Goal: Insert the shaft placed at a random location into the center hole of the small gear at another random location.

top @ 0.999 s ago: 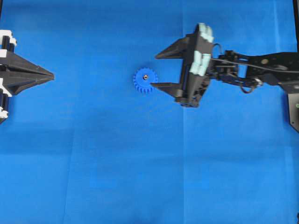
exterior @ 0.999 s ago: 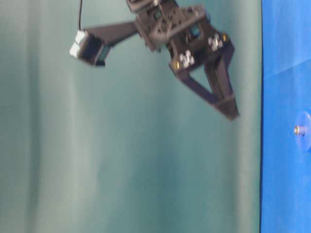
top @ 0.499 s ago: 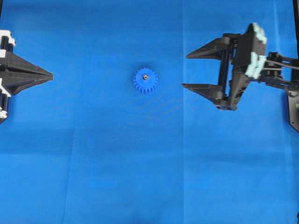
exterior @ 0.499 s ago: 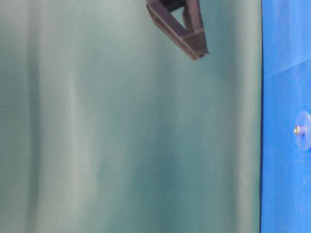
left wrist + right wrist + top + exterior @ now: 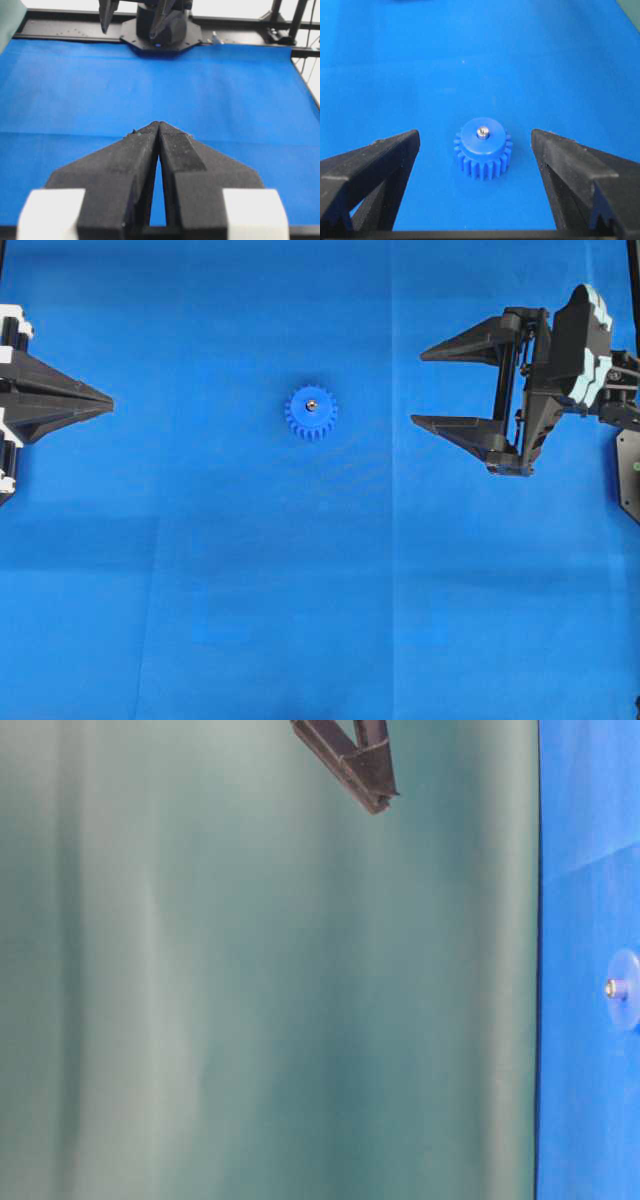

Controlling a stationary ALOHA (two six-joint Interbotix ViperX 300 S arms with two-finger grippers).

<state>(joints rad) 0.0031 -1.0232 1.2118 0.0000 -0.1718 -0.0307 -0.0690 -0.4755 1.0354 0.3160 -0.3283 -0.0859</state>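
- Blue cloth (image 5: 300, 580) covers the whole work surface; in the table-level view a plain green backdrop (image 5: 250, 1000) fills most of the picture, with the cloth showing only as a strip along the right edge.
- At the right of the overhead view, the right gripper (image 5: 428, 388) has its two dark fingers spread wide, nothing between them and nothing touching them.
- Its tips point toward the small gear (image 5: 311, 413), which sits well apart from them near the middle of the cloth.
- From the right wrist view, the gear lies flat on the cloth in the open gap between the two fingers, clear of both.
- The shaft (image 5: 483, 131) stands upright in the center hole (image 5: 483, 133) of the gear's raised hub, its shiny round end poking just above the hub.
- The table-level view shows the same silvery tip jutting from the gear's faint outline.
- At the left edge of the overhead view, the left gripper (image 5: 108, 400) has its fingers pressed together into a point, holding nothing, well apart from the gear.
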